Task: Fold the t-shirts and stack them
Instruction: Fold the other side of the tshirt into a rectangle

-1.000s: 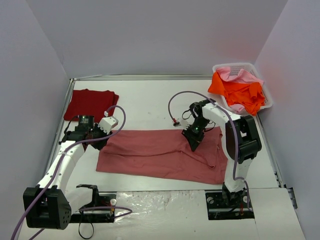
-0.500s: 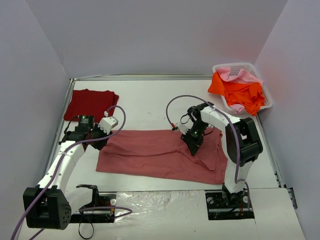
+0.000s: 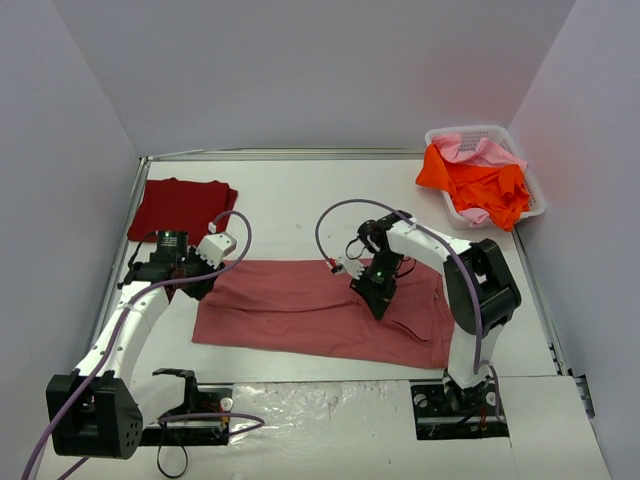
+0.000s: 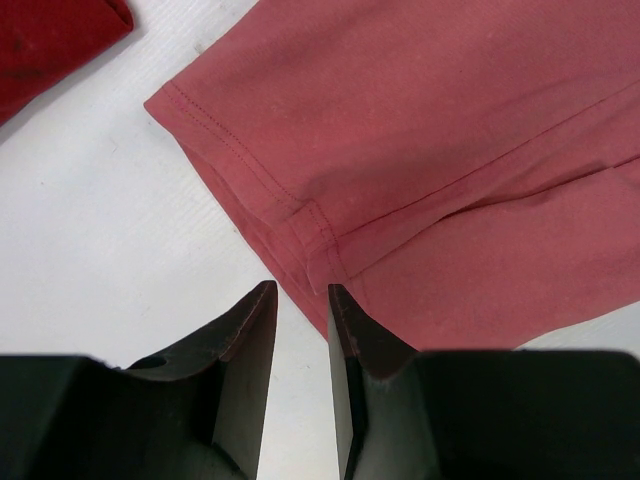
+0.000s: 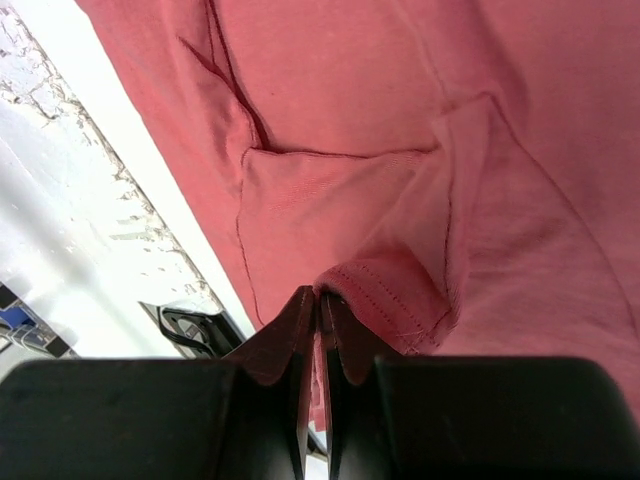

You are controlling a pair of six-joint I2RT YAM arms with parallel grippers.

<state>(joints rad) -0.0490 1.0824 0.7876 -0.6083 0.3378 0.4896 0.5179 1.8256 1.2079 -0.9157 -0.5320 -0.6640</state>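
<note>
A muted rose-red t-shirt point(image 3: 300, 310) lies spread across the middle of the table. My right gripper point(image 3: 378, 300) is shut on a hemmed edge of this shirt point(image 5: 390, 290) and holds it over the shirt's right half, making a fold. My left gripper point(image 3: 192, 282) is open and empty, just off the shirt's left corner point(image 4: 300, 230). A dark crimson t-shirt point(image 3: 180, 207) lies folded at the back left. Bright orange point(image 3: 480, 185) and light pink point(image 3: 475, 150) t-shirts are heaped in the basket.
A white lattice basket point(image 3: 533, 190) stands at the back right against the wall. Purple cables loop above both arms. The arm bases sit on a crinkled white strip point(image 3: 330, 420) at the near edge. Grey walls close in the left, back and right.
My right gripper has moved toward the near side of the rose-red shirt, dragging the gripped edge with it. The left arm has not moved.
</note>
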